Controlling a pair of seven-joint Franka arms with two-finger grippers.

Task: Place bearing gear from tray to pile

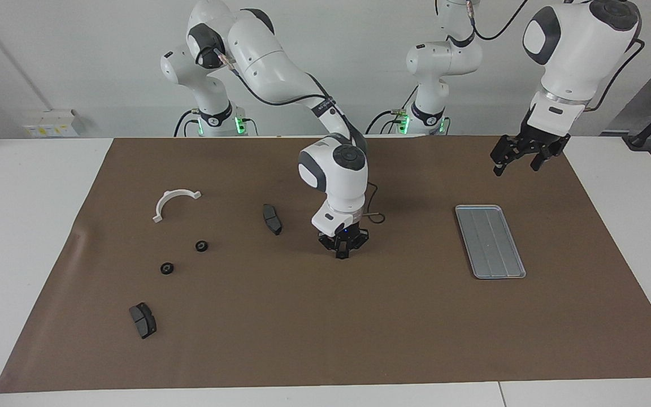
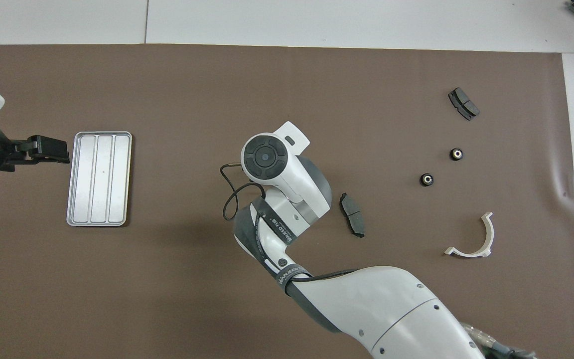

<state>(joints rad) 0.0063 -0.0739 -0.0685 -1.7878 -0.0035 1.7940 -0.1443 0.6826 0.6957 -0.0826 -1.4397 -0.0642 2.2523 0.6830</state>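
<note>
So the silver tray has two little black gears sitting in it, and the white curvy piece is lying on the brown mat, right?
Not quite. The silver tray has nothing in it. The two little black gears lie on the brown mat, toward the right arm's end of the table, between the white curvy piece and a dark brake pad. The overhead view shows this. The white piece is indeed on the mat.

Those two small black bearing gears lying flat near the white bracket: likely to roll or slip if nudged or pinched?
Bearing gears are lying flat on the brown mat, so probably slide rather than roll. If tipped on edge, their round shape would likely roll. They are small and low, so a pinch probably needs precise centring.
</note>
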